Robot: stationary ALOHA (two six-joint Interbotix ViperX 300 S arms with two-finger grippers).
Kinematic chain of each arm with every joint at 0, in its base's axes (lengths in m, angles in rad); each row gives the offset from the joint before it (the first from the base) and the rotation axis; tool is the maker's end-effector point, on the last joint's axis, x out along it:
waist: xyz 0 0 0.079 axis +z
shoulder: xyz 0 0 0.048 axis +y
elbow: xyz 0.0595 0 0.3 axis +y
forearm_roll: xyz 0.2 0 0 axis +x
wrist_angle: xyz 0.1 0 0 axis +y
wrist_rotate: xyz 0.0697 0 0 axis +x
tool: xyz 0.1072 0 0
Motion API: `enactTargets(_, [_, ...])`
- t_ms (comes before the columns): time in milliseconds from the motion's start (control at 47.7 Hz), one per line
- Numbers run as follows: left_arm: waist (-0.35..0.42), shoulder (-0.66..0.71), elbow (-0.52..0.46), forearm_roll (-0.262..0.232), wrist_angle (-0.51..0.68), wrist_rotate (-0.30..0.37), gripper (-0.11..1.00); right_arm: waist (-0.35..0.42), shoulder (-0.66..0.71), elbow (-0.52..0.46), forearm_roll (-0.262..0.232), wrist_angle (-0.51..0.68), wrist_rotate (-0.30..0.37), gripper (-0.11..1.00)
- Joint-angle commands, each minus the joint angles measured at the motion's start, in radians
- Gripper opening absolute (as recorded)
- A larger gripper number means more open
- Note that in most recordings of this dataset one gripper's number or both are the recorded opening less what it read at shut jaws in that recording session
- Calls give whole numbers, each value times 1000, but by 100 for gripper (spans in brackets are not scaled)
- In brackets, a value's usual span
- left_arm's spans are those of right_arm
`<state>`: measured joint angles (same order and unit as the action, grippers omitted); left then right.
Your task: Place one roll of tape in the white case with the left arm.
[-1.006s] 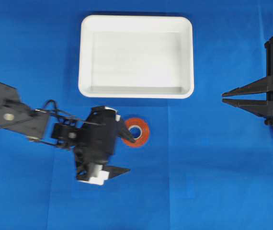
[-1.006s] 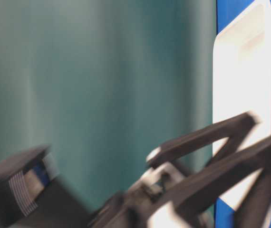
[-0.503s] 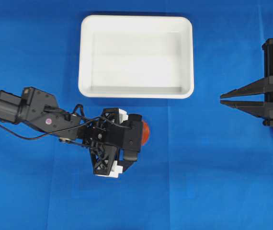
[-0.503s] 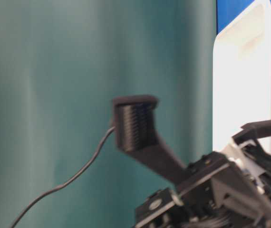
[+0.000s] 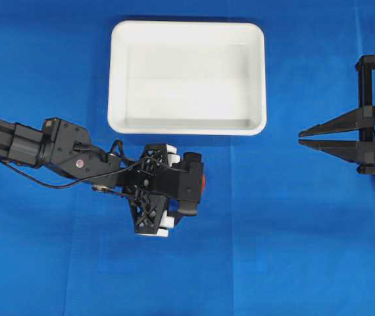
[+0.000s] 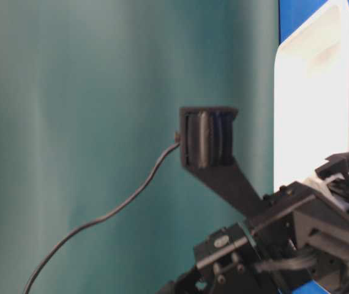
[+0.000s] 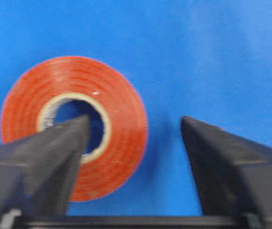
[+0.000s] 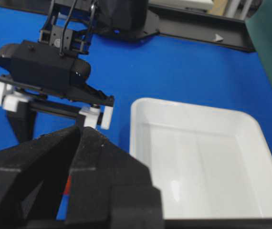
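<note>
The left tool (image 7: pixel 133 138) is down over the roll of tape (image 7: pixel 74 126), which lies flat on the blue bench (image 5: pixel 286 250) just below the lower rim of the white case (image 5: pixel 186 126) and outside it. In the left wrist view its jaws stand partly open, one fingertip (image 7: pixel 74 131) reaching into the round hole of the pale core and the other on the bare blue surface beside the ring's outer edge, so one wall of the roll lies between them. A gap shows between that outer finger and the tape, so nothing appears gripped, though the close, soft picture leaves contact at the core uncertain. From overhead only a sliver of orange-red (image 5: pixel 204 184) shows past the black wrist of the left arm (image 5: pixel 56 148). The right tool (image 5: pixel 303 140) waits well apart at the right edge of the bench, its two fingers drawn near together with a narrow gap between the tips, holding nothing.
</note>
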<state>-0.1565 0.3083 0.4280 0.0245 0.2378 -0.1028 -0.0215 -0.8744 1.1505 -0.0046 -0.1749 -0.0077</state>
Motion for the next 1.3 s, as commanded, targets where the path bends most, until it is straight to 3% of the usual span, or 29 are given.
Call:
enactTargets(0, [-2,-17,-38,3,38,0,53,0,3,-11,0,-8,2,-11])
enactTargets(105, [-11,-31,-69,15,100,8,24,0,3,-11,0,-6,2,-11])
enactTargets(440, [-18,-190,-114,41,275,11,25,0,3,-11,0,-3,3,-11])
enactTargets(650, [72,-249,-106,69,290,52,25,0,3,-11,0,-3,3,-11])
enactTargets(1006, [275,-192,-75,69,198,120,25,0,3,-11,2,-2,8,-11])
enactTargets(1279, [357,-89,-60,66,84,172,25,0,3,-11,2,5,8,-11])
